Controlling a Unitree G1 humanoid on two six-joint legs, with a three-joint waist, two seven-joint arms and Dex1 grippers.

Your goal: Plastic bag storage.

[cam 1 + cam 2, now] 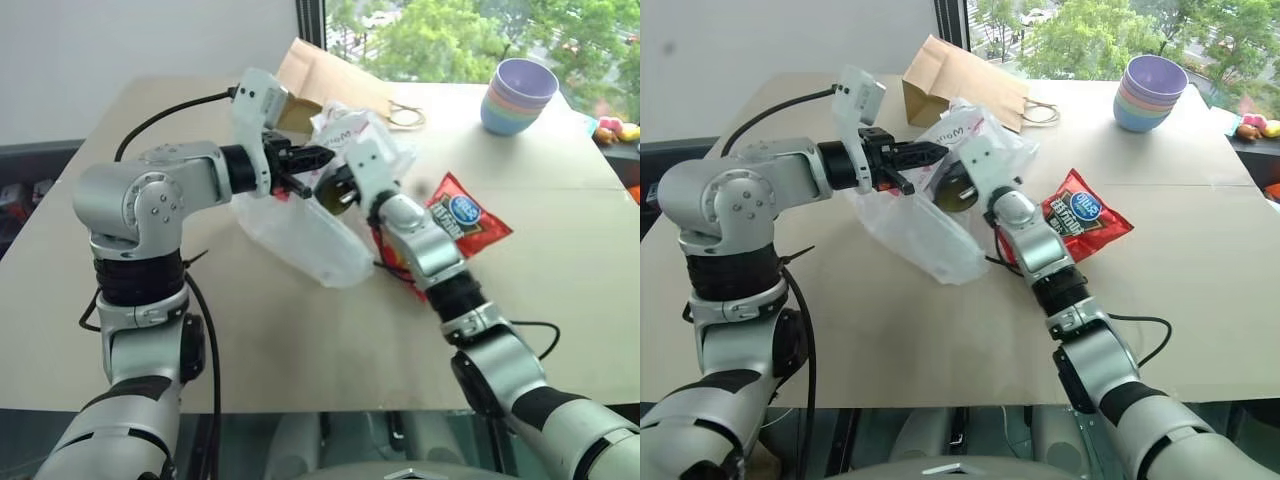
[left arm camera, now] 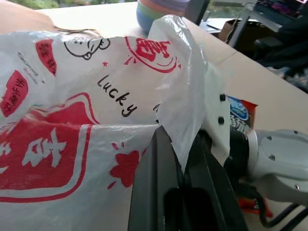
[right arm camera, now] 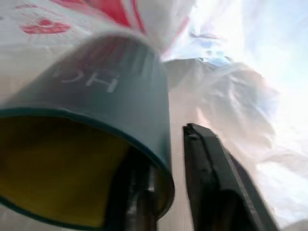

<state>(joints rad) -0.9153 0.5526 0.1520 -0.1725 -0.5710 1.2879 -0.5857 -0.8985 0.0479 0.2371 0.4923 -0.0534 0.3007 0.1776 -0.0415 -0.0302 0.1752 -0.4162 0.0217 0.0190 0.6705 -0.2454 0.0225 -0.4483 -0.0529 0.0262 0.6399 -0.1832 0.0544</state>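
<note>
Pinching a fold of the plastic bag [image 2: 96, 120], left tool [image 1: 925, 153] is clamped on film; right tool [image 3: 168, 159] is straddling a dark cup's [image 3: 86, 144] rim. Bag looks featherlight, limp, slippery; gathered folds should be gripping best.

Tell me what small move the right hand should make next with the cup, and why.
Probably ease the right hand a little further so the dark cup slides deeper into the plastic bag. The left hand pinches the bag's edge, lifting it, and the cup sits at the bag with film draped over it.
</note>
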